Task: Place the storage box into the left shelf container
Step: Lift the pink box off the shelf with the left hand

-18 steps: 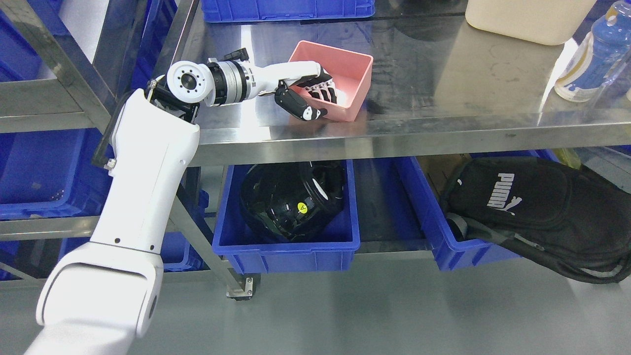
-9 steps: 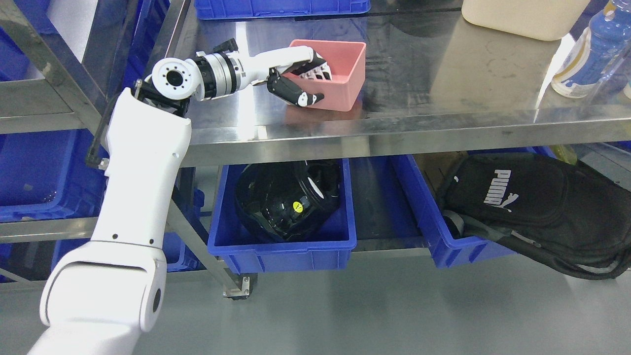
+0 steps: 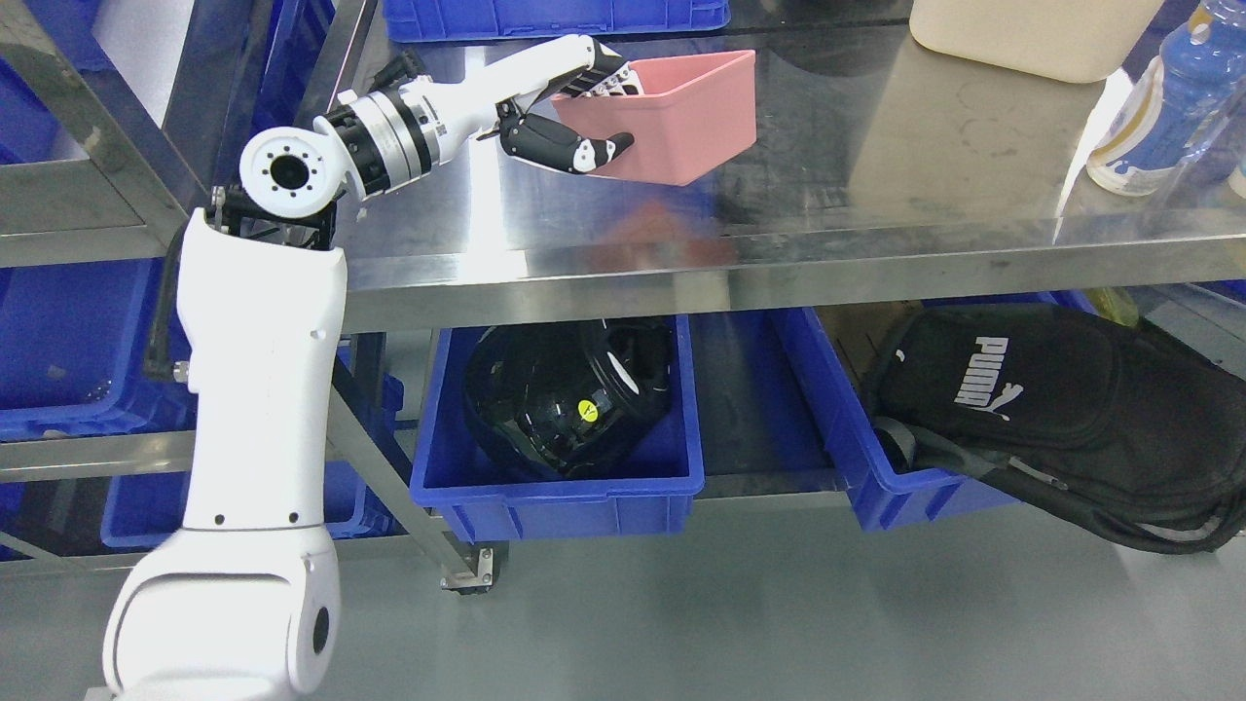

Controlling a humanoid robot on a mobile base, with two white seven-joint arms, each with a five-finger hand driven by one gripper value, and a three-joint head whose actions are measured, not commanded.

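My left hand (image 3: 584, 112) is shut on the left rim of the pink storage box (image 3: 681, 122), with the fingers inside it and the black thumb on its outer wall. The box is open-topped and hangs above the steel table (image 3: 876, 195), tilted, with its reflection below it. The white left arm (image 3: 263, 341) rises from the lower left. Blue shelf containers (image 3: 78, 331) sit in the steel rack at the left. The right hand is out of view.
A blue bin (image 3: 555, 487) under the table holds a black helmet (image 3: 569, 394). A second blue bin (image 3: 876, 458) carries a black bag (image 3: 1061, 409). A cream container (image 3: 1032, 34) and a blue bottle (image 3: 1158, 107) stand at the table's right. Another blue bin (image 3: 555, 15) sits at the back.
My left hand has lifted the pink box off the table and tilted it. The forearm has swung up and to the left. The camera shifted slightly.
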